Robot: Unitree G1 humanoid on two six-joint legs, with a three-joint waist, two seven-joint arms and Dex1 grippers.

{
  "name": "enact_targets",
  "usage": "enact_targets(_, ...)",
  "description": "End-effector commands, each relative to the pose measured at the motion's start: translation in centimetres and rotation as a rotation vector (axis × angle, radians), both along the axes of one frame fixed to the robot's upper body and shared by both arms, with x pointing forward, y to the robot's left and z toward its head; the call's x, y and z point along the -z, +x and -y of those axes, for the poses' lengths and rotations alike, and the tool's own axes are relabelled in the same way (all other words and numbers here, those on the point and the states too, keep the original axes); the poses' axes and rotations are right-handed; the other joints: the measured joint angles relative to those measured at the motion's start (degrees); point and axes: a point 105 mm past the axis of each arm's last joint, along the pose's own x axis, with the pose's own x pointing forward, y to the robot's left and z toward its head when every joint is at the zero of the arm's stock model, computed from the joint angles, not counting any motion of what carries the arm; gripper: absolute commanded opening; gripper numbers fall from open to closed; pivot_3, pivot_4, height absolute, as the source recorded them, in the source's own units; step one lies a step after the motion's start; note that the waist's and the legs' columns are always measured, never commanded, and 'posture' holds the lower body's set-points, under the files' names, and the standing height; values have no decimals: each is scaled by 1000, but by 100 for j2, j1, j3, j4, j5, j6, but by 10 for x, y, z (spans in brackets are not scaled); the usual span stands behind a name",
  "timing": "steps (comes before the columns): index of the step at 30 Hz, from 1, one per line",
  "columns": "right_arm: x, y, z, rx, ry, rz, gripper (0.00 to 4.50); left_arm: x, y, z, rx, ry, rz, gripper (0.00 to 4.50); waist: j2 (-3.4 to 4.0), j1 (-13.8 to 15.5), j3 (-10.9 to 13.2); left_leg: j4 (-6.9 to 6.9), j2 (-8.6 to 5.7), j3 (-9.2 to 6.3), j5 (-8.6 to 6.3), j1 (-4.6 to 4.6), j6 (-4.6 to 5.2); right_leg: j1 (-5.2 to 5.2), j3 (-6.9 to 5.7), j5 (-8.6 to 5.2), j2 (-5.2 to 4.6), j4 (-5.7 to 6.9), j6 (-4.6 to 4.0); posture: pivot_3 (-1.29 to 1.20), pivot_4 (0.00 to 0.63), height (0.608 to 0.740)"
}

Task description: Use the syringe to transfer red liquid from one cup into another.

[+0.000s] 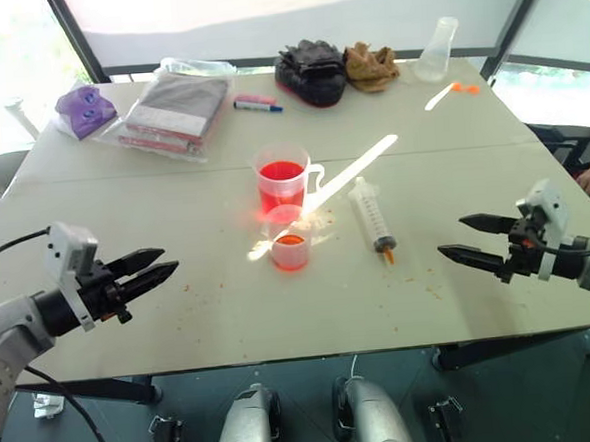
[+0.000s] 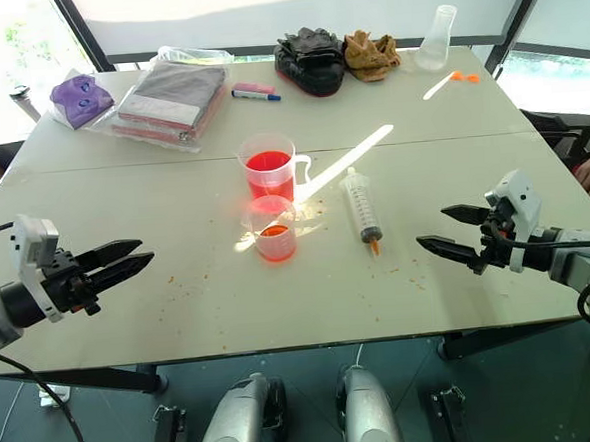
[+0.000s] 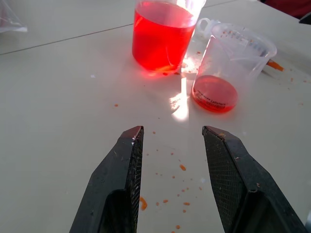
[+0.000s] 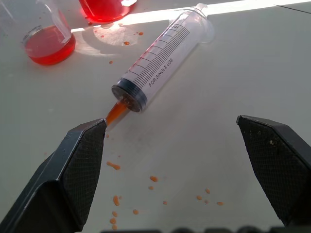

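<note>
On the table (image 1: 173, 188), the syringe (image 1: 370, 213) lies flat just right of the handled beaker (image 1: 281, 180) of red liquid (image 1: 281, 172) and the short cup (image 1: 289, 250) before it. Left gripper (image 1: 164, 268) hovers partly open, right gripper (image 1: 452, 239) wide open; both hold nothing.

Makeshift lab: flask (image 1: 437, 50), beaker (image 1: 282, 180), syringe (image 1: 371, 214)

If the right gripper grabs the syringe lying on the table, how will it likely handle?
The syringe has a round clear barrel lying flat, so a nudge would probably roll it. It looks like smooth, stiff plastic, perhaps slippery. Its orange tip looks wet, so it may drip.
</note>
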Motion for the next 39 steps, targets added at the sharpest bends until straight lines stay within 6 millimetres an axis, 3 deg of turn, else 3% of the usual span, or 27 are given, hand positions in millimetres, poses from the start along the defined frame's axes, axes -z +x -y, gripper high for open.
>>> enact_targets(1, -14, 3, -4, 14, 16, 68, 4477, -4, 3, 1, -5, 0, 20, 2025, -1, 0, 0, 0, 0, 0, 0, 0, 0, 0, 0, 0, 0, 0, 0, 0, 150, 740)
enact_targets(11, -4, 13, 1, 121, -40, 21, 4477, -11, 7, -2, -47, -29, 38, 2025, 0, 1, 0, 0, -1, 0, 0, -2, 0, -1, 0, 10, -1, 0, -16, 0, 150, 740)
enact_targets(17, -14, 16, -3, 113, -31, 38, 4477, -11, 6, -3, -57, -21, 44, 2025, 0, 1, 0, 0, -1, 0, 5, -2, 8, -1, 0, 11, 0, 0, -18, 0, 150, 740)
enact_targets(29, -15, 22, -5, 122, -21, 11, 4477, -18, 17, -11, -50, 8, 67, 2025, -1, 3, 0, 0, -2, 0, 5, -2, 9, -1, -1, 11, 1, 0, -17, 0, 150, 740)
enact_targets(32, -16, 29, -10, 106, -24, -18, 4477, -31, 24, -3, 44, 49, 81, 2025, -2, 2, 1, 1, -2, 0, 5, -2, 9, -1, -1, 12, 2, 0, -18, 0, 150, 740)
enact_targets(36, -35, 46, -19, 80, -84, -45, 4477, -65, 33, 10, 187, 81, 138, 2025, 5, -9, 5, 5, -1, 2, 5, -7, 9, -7, -2, 13, 2, 2, -20, 0, 150, 740)
enact_targets(39, -50, 63, -22, 88, -155, -80, 4477, -77, 34, 21, 306, 120, 143, 2025, 10, -29, 6, 2, -2, 4, 7, -19, 11, -21, -1, 13, 3, 3, -20, 0, 150, 740)
